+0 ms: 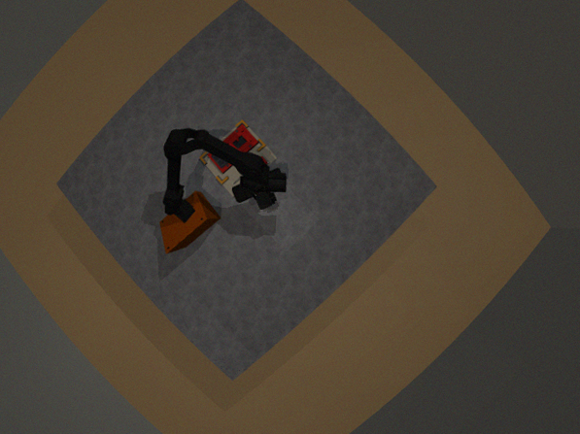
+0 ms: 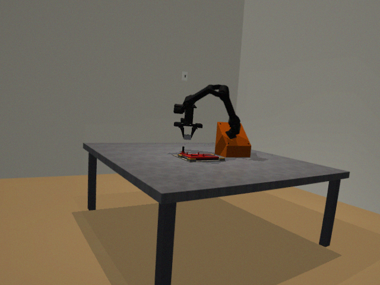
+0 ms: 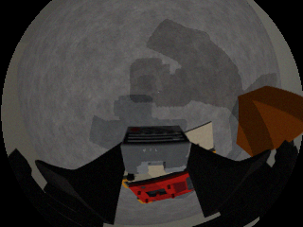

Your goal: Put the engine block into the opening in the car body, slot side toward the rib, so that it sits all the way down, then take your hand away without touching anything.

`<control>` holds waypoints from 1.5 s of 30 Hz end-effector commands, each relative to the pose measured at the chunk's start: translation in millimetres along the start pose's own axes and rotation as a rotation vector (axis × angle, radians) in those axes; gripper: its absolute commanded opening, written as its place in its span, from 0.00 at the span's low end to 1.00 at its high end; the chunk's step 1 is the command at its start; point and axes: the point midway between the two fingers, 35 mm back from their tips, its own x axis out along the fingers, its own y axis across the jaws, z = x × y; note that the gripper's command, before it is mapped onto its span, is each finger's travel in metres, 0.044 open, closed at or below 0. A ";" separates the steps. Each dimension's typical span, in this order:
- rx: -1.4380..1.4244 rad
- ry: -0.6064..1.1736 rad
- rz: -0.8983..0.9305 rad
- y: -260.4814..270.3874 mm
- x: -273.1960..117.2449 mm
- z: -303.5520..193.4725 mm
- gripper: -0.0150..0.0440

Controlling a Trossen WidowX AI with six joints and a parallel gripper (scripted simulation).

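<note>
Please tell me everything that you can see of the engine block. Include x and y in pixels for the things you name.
The engine block (image 2: 187, 136) (image 3: 155, 153) is a small grey, boxy piece with a smooth-looking face, small pale marks and a darker, ridged side. It hangs above the table (image 1: 329, 237) (image 2: 147, 174), between the gripper's (image 2: 187, 138) (image 3: 155, 153) fingers, which touch its two sides. Its material is unclear.
</note>
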 end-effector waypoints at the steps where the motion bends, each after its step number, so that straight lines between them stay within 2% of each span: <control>1: 0.024 0.005 -0.001 -1.3 8.5 0.0 0.25; 45: 0.025 0.010 -0.003 -2.3 104.4 -1.9 0.25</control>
